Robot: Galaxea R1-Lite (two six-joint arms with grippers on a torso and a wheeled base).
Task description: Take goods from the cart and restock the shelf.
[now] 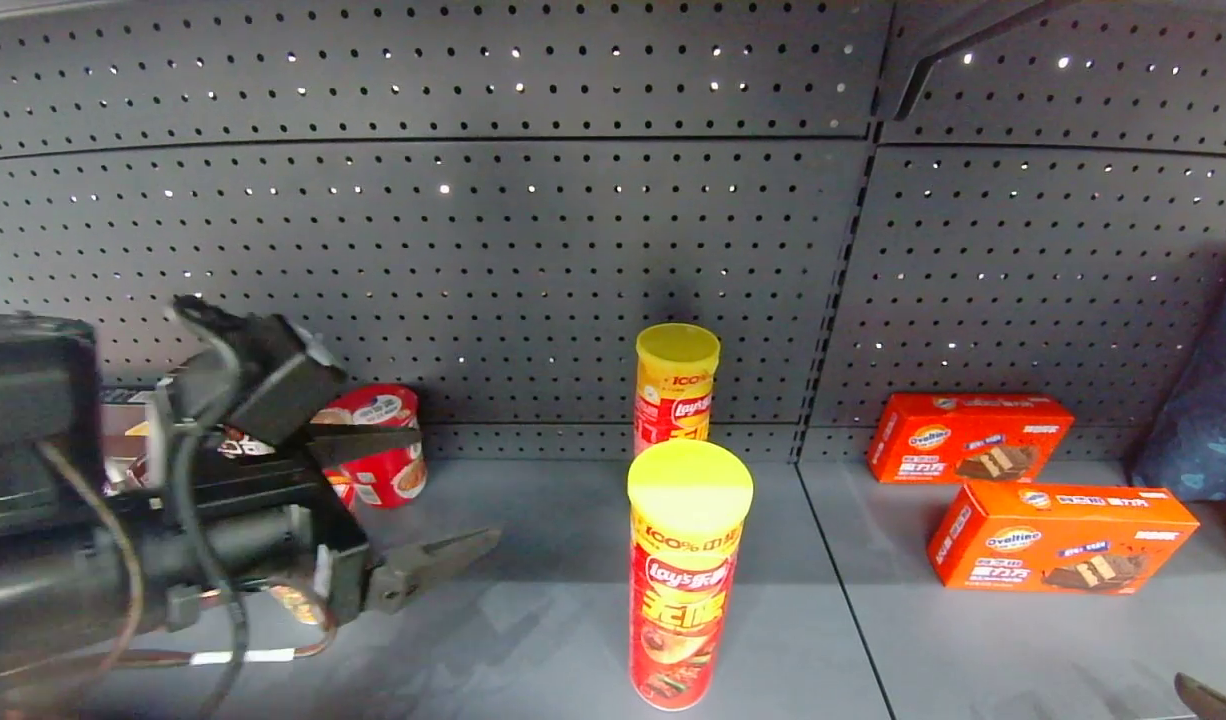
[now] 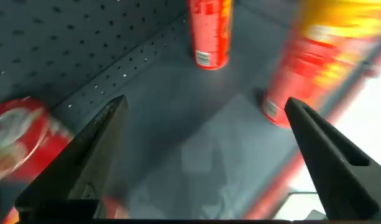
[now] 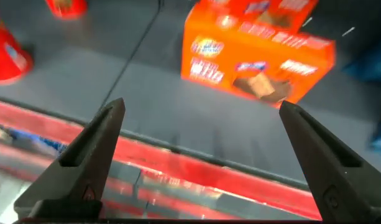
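Note:
Two yellow-lidded red chip cans stand on the grey shelf (image 1: 533, 620), the front can (image 1: 688, 570) ahead of the back can (image 1: 676, 385). My left gripper (image 1: 443, 500) hovers open and empty over the shelf to the left of them, next to a red cup of noodles (image 1: 383, 445). In the left wrist view the left gripper (image 2: 206, 106) is spread wide, with the back can (image 2: 210, 31) and the front can (image 2: 314, 56) beyond it. My right gripper (image 3: 201, 107) is open and empty above the shelf's front edge, short of an orange box (image 3: 258, 53).
Two orange boxes (image 1: 968, 435) (image 1: 1058, 535) lie on the right shelf section, with a blue bag (image 1: 1213, 400) at the far right. A pegboard back wall (image 1: 533, 260) closes the shelf. A red price strip (image 3: 178, 168) runs along the front edge.

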